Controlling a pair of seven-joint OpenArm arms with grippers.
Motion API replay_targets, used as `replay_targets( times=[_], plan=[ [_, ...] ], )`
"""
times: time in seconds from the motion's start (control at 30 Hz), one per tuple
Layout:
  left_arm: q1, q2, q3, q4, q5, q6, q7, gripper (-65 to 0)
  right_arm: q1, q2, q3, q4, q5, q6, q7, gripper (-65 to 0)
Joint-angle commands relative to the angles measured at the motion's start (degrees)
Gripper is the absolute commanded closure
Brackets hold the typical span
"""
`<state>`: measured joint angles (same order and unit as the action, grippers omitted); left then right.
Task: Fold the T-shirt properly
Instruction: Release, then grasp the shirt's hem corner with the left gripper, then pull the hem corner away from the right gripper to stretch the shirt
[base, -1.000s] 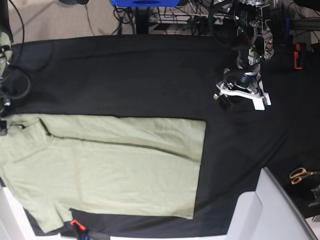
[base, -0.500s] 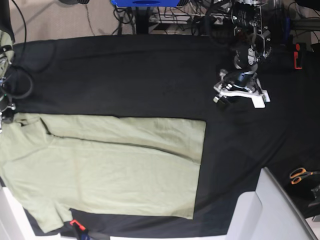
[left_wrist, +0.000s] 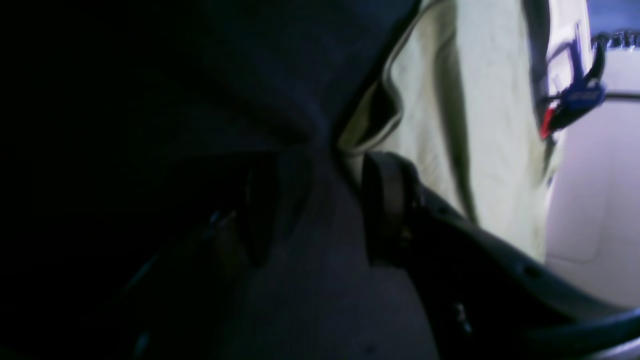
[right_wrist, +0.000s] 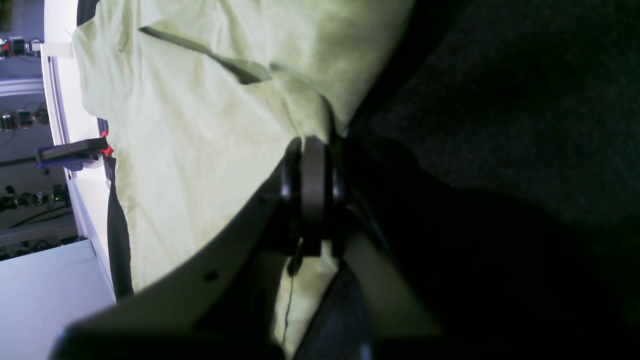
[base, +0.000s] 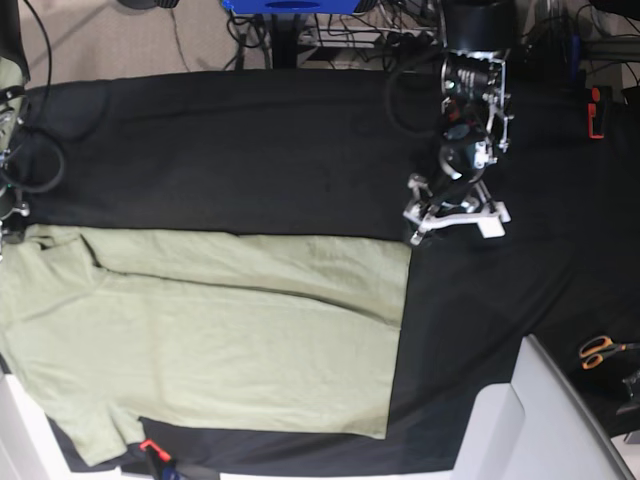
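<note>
The pale sage-green T-shirt (base: 220, 330) lies flat on the black table cloth (base: 250, 150), partly folded, with a straight edge on the right. My left gripper (base: 452, 226) is open just right of the shirt's upper right corner. In the left wrist view its fingers (left_wrist: 385, 205) straddle bare black cloth, with the shirt's corner (left_wrist: 450, 100) just beyond them. My right gripper (right_wrist: 311, 150) is shut on the shirt's edge (right_wrist: 210, 125). It sits at the far left border of the base view (base: 8, 228).
Orange-handled scissors (base: 600, 350) lie at the right edge. A white surface (base: 520, 420) fills the lower right corner. A red and blue clamp (base: 152, 452) grips the cloth's front edge. Cables and stands run along the far side.
My left arm has moved slightly down and left, closer to the shirt's upper right corner. The shirt's left end has shifted slightly with the right gripper.
</note>
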<state>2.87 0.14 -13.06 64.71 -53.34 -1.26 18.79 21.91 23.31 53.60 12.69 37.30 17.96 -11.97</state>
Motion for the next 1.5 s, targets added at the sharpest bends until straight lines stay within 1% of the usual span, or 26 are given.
replay_targets(
  times=[0.0,0.07,0.17,0.23,0.4,0.63,0.67,0.7,0.8,0.83,1.07,1.23,1.3,1.37,1.47],
  plan=[
    [-1.0,0.2,0.1,-0.8,-0.1,0.4,0.8,-26.2,0.6,1.2,-0.1,0.5,-0.2,-0.6,0.2,0.0],
    [-2.5,0.5,0.4,-3.0,-0.1,0.4,0.9,-26.2,0.6,1.2,-0.1,0.5,-0.2,-0.6,0.2,0.0],
    [-2.8,2.2,0.1,-3.5,-0.1,0.4,0.8,-26.2,0.6,1.2,-0.1,0.5,-0.2,-0.6,0.2,0.0],
    [-3.0,2.5,0.2,-4.0,0.1,0.4,0.6,-26.2,0.6,1.2,-0.1,0.5,-0.2,-0.5,0.2,0.0],
    [-6.3,2.6,0.6,-7.4,0.4,0.4,0.7,-26.2,0.6,1.2,-0.1,0.5,-0.2,-0.5,0.2,0.0],
    [-10.4,2.5,0.6,-15.3,0.4,0.3,0.5,-25.7,0.6,1.1,-0.1,0.5,-0.2,-0.5,0.2,0.0],
    [-10.8,2.5,0.6,-16.1,0.4,0.3,0.5,-24.7,0.6,1.1,-0.1,0.5,-0.2,-0.5,0.2,0.0],
    [-11.0,2.5,0.6,-16.8,0.4,0.3,0.4,-21.4,0.6,1.1,-0.1,0.5,-0.2,-0.5,0.2,0.0],
    [-11.3,2.5,0.6,-17.2,0.4,0.2,0.4,-1.6,0.6,1.1,-0.1,0.5,-0.2,-0.5,0.2,0.0],
    [-11.3,2.5,0.6,-17.3,0.4,0.2,0.4,0.0,0.6,1.1,-0.1,0.5,-0.2,-0.5,0.2,0.0],
    [-9.0,1.4,0.4,-16.7,0.1,0.6,0.9,0.0,0.6,1.1,-0.1,0.6,-0.2,-0.5,0.2,0.0],
    [-3.9,1.4,0.6,-7.4,0.2,0.7,1.0,0.0,-0.3,1.4,-0.2,0.7,-0.2,-0.5,0.0,0.0],
    [-2.0,1.2,0.3,-4.2,0.3,0.7,1.0,0.0,-0.7,1.5,-0.2,2.2,-0.2,-0.5,-2.1,0.0],
    [-0.8,0.3,0.5,-2.7,0.0,0.8,1.0,0.0,-2.3,1.1,0.2,5.5,-0.2,-0.5,-4.4,0.0],
    [0.5,-0.3,0.3,-2.2,-0.1,0.8,1.0,0.0,-4.1,-0.9,0.4,11.4,-0.2,-0.5,-7.2,0.0]
  ],
)
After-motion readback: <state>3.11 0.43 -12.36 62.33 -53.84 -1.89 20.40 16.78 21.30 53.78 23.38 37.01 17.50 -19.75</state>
